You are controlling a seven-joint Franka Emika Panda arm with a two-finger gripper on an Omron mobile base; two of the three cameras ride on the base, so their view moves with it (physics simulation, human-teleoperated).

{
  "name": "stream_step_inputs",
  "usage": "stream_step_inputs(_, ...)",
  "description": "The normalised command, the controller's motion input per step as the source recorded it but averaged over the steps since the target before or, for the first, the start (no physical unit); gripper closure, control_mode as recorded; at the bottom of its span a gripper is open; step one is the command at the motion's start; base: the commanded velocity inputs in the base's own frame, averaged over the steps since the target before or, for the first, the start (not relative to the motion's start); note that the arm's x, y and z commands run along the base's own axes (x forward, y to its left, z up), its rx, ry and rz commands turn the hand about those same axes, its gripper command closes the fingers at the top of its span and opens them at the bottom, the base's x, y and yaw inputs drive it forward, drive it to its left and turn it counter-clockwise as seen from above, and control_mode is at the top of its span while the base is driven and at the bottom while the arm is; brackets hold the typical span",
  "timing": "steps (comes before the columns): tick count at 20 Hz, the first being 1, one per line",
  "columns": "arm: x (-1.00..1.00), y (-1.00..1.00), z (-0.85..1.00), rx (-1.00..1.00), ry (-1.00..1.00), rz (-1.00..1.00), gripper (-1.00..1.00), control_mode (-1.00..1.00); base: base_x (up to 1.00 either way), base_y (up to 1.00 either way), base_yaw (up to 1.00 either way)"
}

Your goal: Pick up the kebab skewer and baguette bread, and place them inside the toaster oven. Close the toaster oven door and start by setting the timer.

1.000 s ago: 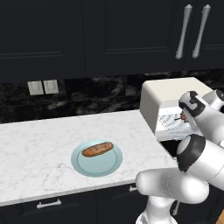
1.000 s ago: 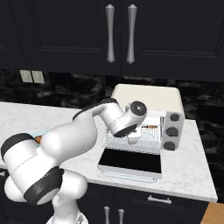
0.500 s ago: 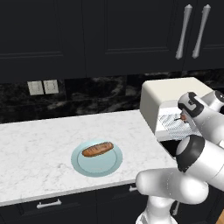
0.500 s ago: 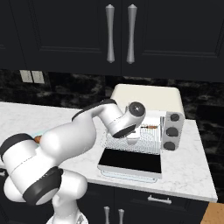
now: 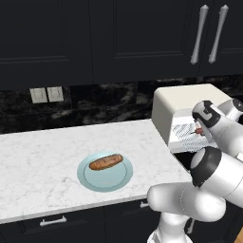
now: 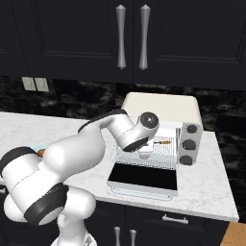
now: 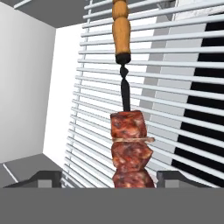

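Two fingertips (image 7: 43, 178) apart | hand (image 7: 107, 180) open (wide) | kebab skewer (image 7: 129, 144) between, untouched, on rack (image 7: 175, 87)

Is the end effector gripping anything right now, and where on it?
Nothing: the end effector is open, fingertips clear of the kebab skewer lying on the wire rack.

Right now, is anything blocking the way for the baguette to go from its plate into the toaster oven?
Nothing visible on the counter between them. The baguette bread lies on the plate; the toaster oven door is folded down. The gripper and kebab skewer occupy the rack inside the toaster oven.
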Motion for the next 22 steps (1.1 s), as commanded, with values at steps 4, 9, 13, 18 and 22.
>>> stream_step_inputs(4, -0.02, -0.02, -0.01, 0.00, 0.00, 0.00, -1.00, -1.00, 0.00, 0.00, 0.00)
stream_step_inputs(9, -0.25, 0.00, 0.13, 0.00, -0.01, 0.00, -1.00, -1.00, 0.00, 0.00, 0.00)
stream_step_inputs(13, -0.36, 0.08, 0.27, 0.00, -0.03, 0.00, -1.00, -1.00, 0.00, 0.00, 0.00)
stream_step_inputs(18, -0.45, 0.61, 0.35, -0.06, 0.00, 0.00, -1.00, -1.00, 0.00, 0.00, 0.00)
stream_step_inputs(22, -0.72, 0.91, 0.32, -0.14, 0.04, 0.08, -1.00, -1.00, 0.00, 0.00, 0.00)
